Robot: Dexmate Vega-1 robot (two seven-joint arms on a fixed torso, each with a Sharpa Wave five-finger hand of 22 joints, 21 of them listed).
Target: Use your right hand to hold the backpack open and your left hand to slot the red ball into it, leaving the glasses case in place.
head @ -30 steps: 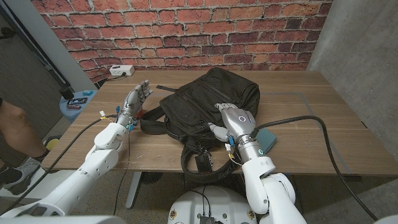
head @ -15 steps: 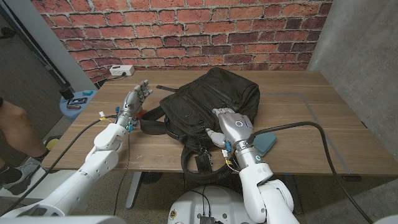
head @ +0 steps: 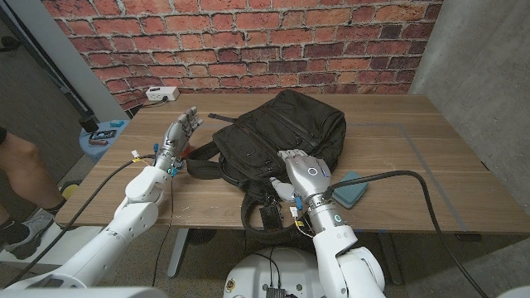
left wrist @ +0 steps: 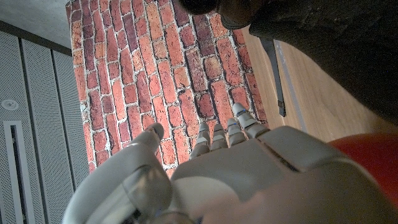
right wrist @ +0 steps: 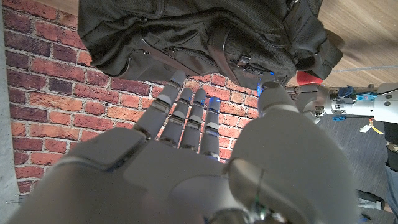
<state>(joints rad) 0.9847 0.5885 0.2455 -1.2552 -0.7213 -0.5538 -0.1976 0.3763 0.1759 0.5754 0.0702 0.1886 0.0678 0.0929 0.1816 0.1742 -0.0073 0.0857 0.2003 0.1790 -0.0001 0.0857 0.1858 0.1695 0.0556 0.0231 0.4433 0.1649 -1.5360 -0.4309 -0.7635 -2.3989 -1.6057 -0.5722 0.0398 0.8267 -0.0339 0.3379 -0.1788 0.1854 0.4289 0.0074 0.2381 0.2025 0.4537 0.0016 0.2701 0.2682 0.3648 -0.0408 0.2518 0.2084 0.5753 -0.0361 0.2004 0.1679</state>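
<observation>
No text, label, brand or number can be read on anything here.

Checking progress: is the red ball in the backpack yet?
Out. The ball lies on the table beside the backpack, by the left hand.

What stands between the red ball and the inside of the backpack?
The backpack looks closed, its opening not held apart. The red ball lies beside it by the left robot hand; the right robot hand hovers just above the bag.
</observation>
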